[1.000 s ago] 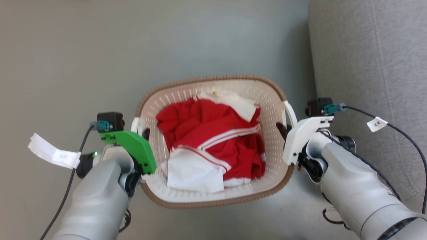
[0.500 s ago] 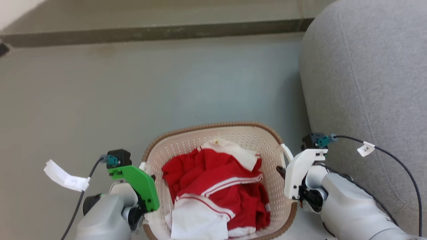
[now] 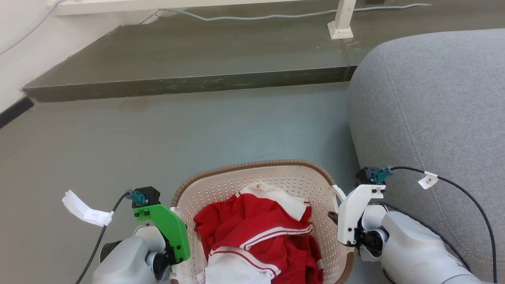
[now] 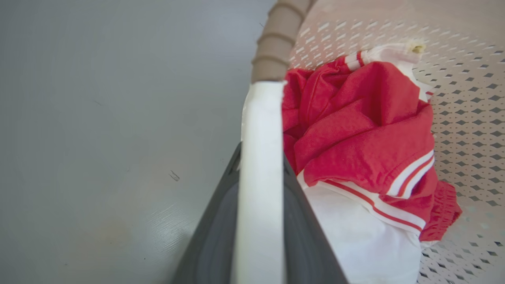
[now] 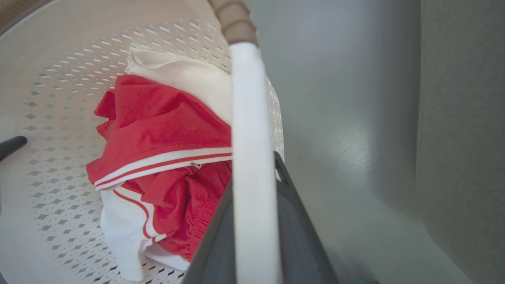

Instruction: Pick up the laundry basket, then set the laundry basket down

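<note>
The left hand (image 4: 261, 157) is clenched on the left handle (image 4: 262, 118) of the laundry basket (image 3: 252, 165). Its two dark fingers stand one on each side of the white strip, one outside the basket and one inside, against the perforated wall. The right hand (image 5: 254, 169) grasps the right handle (image 5: 248, 98) the same way, with the strip running up between its fingers towards the brown rim. Pinching both handles at once shares the load between the arms and keeps the basket level, so it cannot swing or tip as it would from a single grip.

Between the hands, the basket holds a crumpled red garment (image 3: 256, 225) with white stripes, heaped over a white cloth (image 4: 363, 244). The pile lies well below the rim, so nothing looks likely to spill. It is soft and light and should not shift much.

The basket hangs between the two forearms, close in front of the robot and low in the head view, over the grey floor (image 3: 197, 130). Its right side is near the grey sofa (image 3: 434, 118). The underside is hidden, so whether it is clear of the floor cannot be seen. Judging by the firm grip on both sides, it is being carried rather than resting. A dark step (image 3: 177, 83) runs along the floor's far edge, well away from the basket, with a white post (image 3: 342, 19) standing on it. The bare floor between the basket and the step looks like the easiest place to set it down, provided both hands lower evenly and the right arm stays off the sofa.
</note>
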You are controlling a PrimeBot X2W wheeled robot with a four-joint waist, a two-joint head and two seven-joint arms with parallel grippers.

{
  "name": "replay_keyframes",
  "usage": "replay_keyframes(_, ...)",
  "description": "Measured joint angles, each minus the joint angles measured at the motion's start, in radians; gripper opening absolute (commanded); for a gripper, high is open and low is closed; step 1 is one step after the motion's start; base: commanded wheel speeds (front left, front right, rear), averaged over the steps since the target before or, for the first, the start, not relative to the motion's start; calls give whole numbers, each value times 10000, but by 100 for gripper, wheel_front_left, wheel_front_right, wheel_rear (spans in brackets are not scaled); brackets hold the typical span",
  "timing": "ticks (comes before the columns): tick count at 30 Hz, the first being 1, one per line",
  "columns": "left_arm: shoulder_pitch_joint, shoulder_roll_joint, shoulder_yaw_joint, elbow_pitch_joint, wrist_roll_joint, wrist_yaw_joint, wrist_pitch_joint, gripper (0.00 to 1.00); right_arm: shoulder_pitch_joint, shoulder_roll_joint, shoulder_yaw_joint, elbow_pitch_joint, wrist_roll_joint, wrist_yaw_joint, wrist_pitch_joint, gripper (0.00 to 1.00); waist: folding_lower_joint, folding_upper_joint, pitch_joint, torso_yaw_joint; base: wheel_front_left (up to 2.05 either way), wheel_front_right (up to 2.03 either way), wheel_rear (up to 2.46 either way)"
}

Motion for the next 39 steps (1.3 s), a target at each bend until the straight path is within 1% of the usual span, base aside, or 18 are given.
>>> replay_keyframes(10, -1, 19, -217, -23, -207, 13, 128, 0, -8, -38, 167, 21, 155, -4, 328, 0, 0, 0, -91, -72, 0, 0, 0)
replay_keyframes(39, -8, 36, -508, 40, -596, 13, 111, 0, -101, -82, 539, 48, 418, -10, 372, 0, 1, 0, 23, -150, 0, 0, 0)
